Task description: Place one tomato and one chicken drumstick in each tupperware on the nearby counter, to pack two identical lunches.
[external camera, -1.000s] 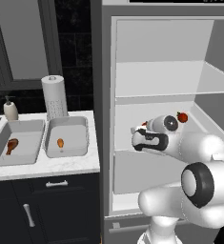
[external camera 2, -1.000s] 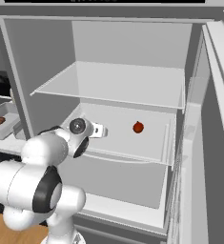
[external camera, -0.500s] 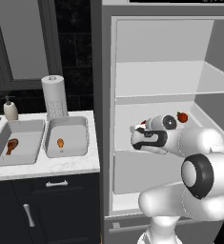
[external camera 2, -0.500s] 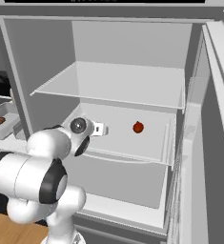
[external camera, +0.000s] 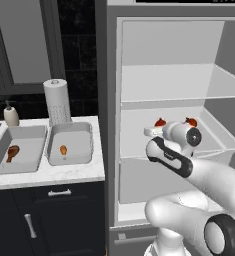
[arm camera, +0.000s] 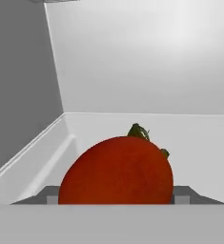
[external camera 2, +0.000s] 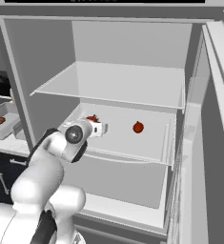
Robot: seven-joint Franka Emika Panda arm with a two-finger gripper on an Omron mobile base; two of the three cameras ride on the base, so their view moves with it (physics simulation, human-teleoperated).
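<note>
A white marbled counter (external camera: 44,175) runs along the left, over dark cabinets (external camera: 49,215) with silver handles. Two light-grey tupperware tubs sit on it side by side. The left tupperware (external camera: 18,148) holds one chicken drumstick (external camera: 11,152); the right tupperware (external camera: 70,142) holds another drumstick (external camera: 63,149). Neither tub has a tomato in it. Behind the left tub stands a small soap bottle (external camera: 11,115), and behind the right tub stands a paper-towel roll (external camera: 57,101). To the right of the counter is an open fridge (external camera: 169,95) with pale-grey shelves. The white robot arm reaches into the fridge at the middle shelf (external camera 2: 127,138), and its gripper (external camera 2: 97,127) sits low over that shelf, near the fridge's left wall. In the hand view a red tomato with a green stem (arm camera: 117,171) lies right between the finger tips, close against the camera; the jaws stand partly closed around it, but whether they actually squeeze it cannot be told. From the right base view, only a sliver of this tomato shows above the gripper. Further right on the same shelf, well apart from the gripper, a second tomato (external camera 2: 138,127) rests alone.
</note>
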